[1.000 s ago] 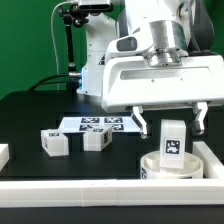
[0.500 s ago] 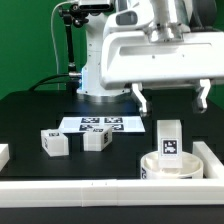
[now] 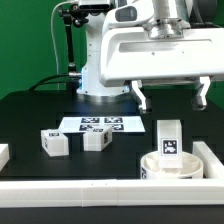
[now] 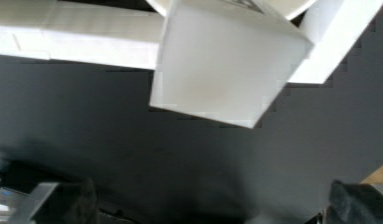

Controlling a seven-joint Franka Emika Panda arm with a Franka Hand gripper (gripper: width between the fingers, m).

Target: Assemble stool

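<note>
Stool assembly, just after a release. The gripper (image 3: 171, 103) now hangs above the upright leg (image 3: 172, 140), its jaws spread wide and clamped on nothing. A second ago the two fingers reached lower, flanking the top of that leg. They have since risen clear, and open air shows between the fingertips and the part.

The leg stands on end on the round seat (image 3: 170, 168), which lies at the near side of the table (image 3: 30, 115) toward the exterior view's right, just inside the white border rail (image 3: 80, 190). It has shifted slightly and straightened with the lift-off, so it appears to be seated, though whether it is fully home in its socket cannot be told from here. In the wrist view the same leg (image 4: 223, 65) shows as a plain white block below the camera, with the dark fingers well to either side.

Two loose legs (image 3: 55, 142) (image 3: 96, 138) lie side by side toward the exterior view's left, near the front edge of the marker board (image 3: 100, 124). Judged from this layout, one leg of three is placed. The likely next step is a move across to fetch one of the pair, without brushing the standing leg on the way.
</note>
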